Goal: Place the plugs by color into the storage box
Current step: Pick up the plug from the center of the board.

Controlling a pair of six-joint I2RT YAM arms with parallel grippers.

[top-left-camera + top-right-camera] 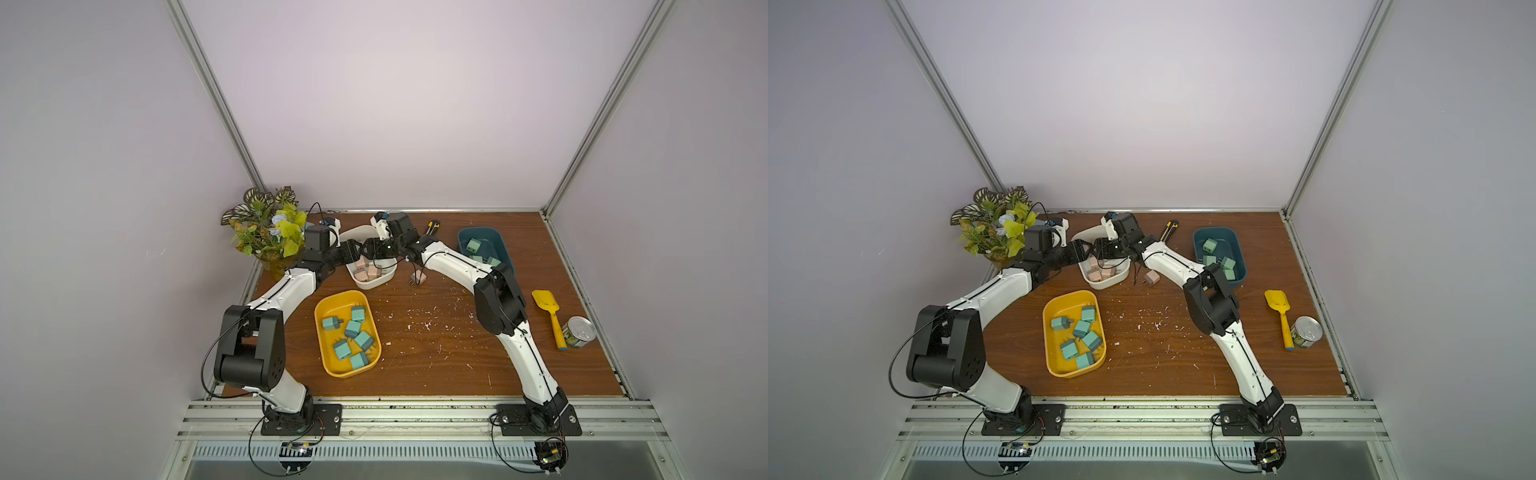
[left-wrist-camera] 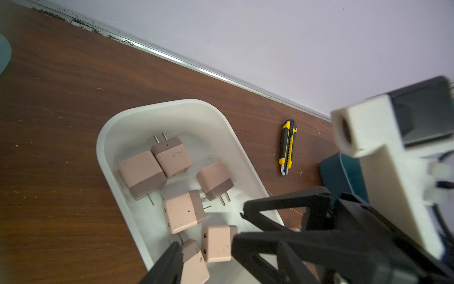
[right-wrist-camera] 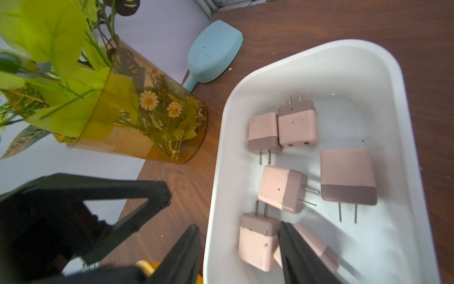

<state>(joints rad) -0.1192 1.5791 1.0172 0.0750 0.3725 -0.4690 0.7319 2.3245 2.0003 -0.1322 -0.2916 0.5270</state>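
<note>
Several pale pink plugs (image 2: 183,211) lie in the white box (image 1: 374,284) at the back of the table. My left gripper (image 2: 205,244) hovers open over its near end, with two loose plugs showing between its fingers. Facing it, my right gripper (image 3: 238,226) is open above the white box, with both fingers over its inside. Another pink plug (image 1: 419,277) lies on the table right of the box. Teal-blue plugs (image 1: 353,328) fill the yellow box (image 1: 332,301). Mint green plugs (image 1: 473,246) sit in the dark teal box (image 1: 490,237).
A plant in an amber vase (image 1: 270,232) stands at the back left, with a pale blue scoop (image 3: 213,51) beside it. A yellow-black utility knife (image 1: 432,227) lies behind the right arm. A yellow scoop (image 1: 548,311) and a tin can (image 1: 579,331) sit at the right edge.
</note>
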